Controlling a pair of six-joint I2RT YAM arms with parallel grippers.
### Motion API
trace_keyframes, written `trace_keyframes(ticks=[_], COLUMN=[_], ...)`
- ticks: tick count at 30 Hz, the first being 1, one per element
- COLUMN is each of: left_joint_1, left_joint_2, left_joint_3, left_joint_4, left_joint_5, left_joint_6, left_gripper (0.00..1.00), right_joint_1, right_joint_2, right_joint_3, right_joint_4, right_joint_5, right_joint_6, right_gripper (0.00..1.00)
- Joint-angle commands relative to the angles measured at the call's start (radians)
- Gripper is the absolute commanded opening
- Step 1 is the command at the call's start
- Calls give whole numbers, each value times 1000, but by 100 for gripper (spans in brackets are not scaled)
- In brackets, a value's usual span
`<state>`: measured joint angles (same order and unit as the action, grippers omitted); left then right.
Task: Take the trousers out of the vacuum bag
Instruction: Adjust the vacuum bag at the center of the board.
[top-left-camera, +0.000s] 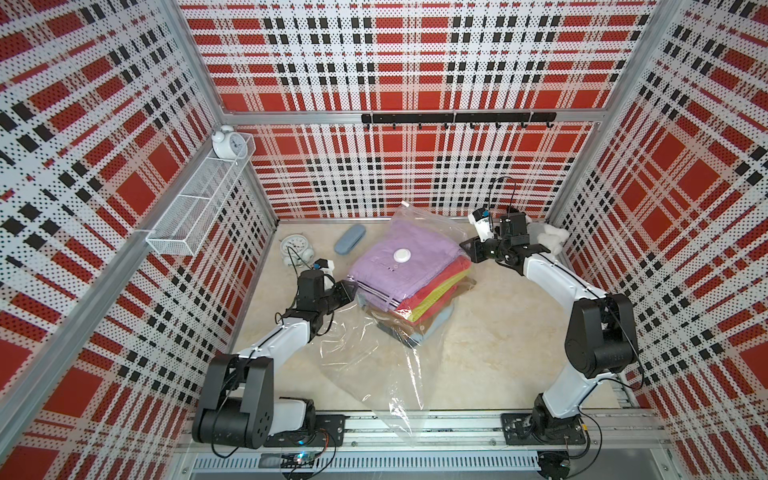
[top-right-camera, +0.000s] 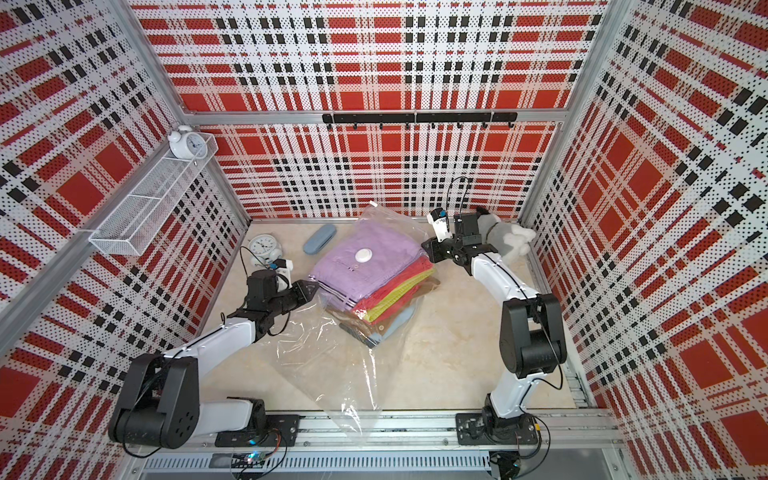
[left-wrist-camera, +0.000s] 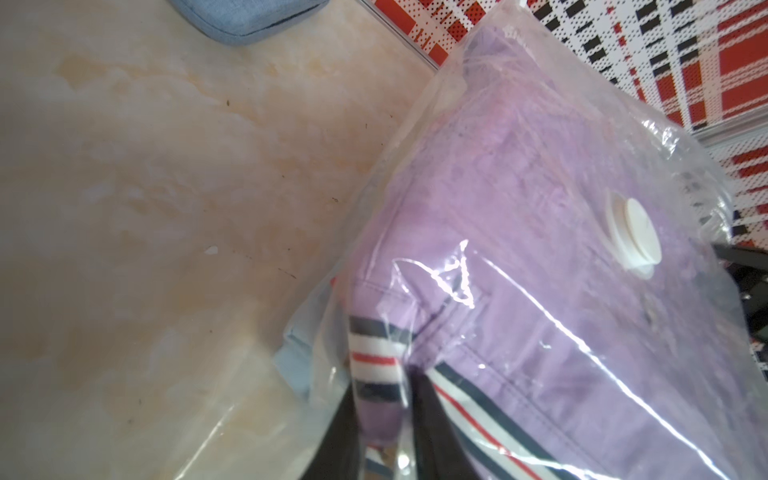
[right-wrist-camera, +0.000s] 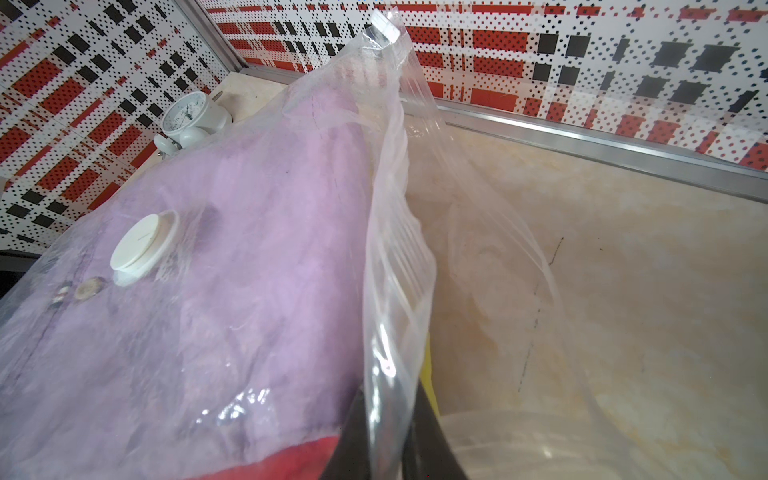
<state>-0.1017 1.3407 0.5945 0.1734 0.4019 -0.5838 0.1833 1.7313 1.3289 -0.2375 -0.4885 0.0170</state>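
The trousers (top-left-camera: 386, 274) lie as a folded stack, lilac on top, then red, yellow-green, brown and light blue, inside the clear vacuum bag (top-left-camera: 361, 353). Its white valve cap (top-left-camera: 402, 254) sits on the lilac pair. My left gripper (top-left-camera: 353, 286) is at the stack's left side. In the left wrist view this gripper (left-wrist-camera: 399, 374) is shut on the lilac pair's striped waistband (left-wrist-camera: 376, 357), pinched through the bag film. My right gripper (top-left-camera: 463, 249) is at the stack's far right corner. In the right wrist view it (right-wrist-camera: 390, 395) is shut on the bag's ribbed zip edge (right-wrist-camera: 395, 266).
A white alarm clock (top-left-camera: 296, 249) and a blue-grey case (top-left-camera: 350, 240) lie at the back left of the table. A grey-white plush toy (top-left-camera: 552, 237) sits behind the right wrist. A wire shelf (top-left-camera: 199, 208) with another clock (top-left-camera: 228, 143) hangs on the left wall.
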Motion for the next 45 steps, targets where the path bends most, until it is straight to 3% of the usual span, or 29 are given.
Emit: trace_keyframes(ticks=[1,12,23,28,35,45], left_joint_1=[8,156,250,272,293,335], left_joint_2=[24,179,381,459,531,587], left_joint_3=[17,323,655,796,951,1109], left_joint_4=[55,-55,-196,-264,-359,-464], left_joint_5=[34,0,23,9,-9,-72], left_joint_6=[-5,56,141,177,210,290], left_gripper=[3,0,0,0,0,0], right_joint_1=[11,59,292,416,639,803], right_joint_2=[-48,-179,-285,-318,-239,-110], right_joint_3=[11,-153,-262,-346,-359,-268], right_joint_4=[-22,15,48,238,379,485], right_joint_5=[-1,13,100,160,260,256], right_joint_6=[-11,67,170,360,472,529], right_gripper=[13,8,9,9,10,9])
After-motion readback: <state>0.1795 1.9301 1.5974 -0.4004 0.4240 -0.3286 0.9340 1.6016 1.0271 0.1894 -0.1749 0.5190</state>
